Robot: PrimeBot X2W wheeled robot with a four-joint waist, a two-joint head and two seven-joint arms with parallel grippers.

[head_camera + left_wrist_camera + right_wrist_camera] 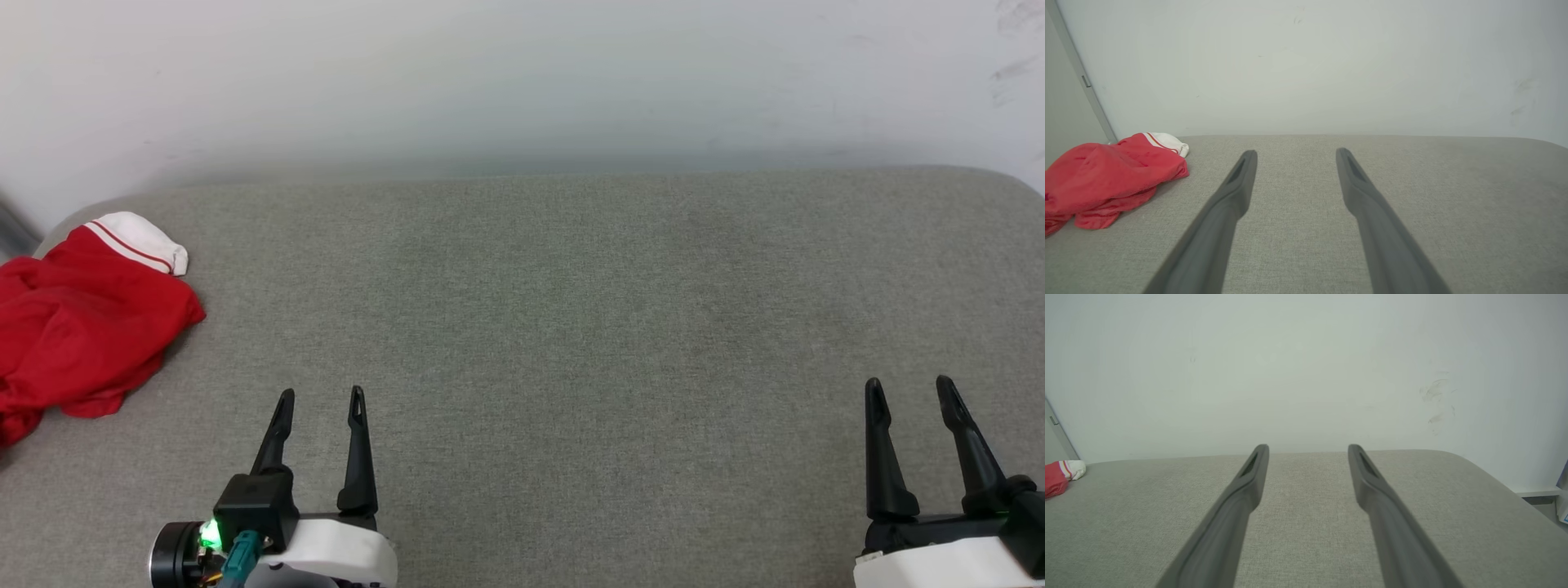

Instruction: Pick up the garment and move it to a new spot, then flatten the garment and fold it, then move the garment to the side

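Grey fabric cushion (571, 310) stretches wide under a plain white wall (522, 73). Over at the cushion's far left edge lies the shirt (82, 335), red and crumpled in a heap, with one white sleeve (143, 238) with a red stripe poking out on the wall side. Left gripper (321, 398) is over the cushion's near left part, fingers spread wide, nothing between them, clear of the shirt. Right gripper (910, 384) is at the cushion's near right, equally spread and empty.
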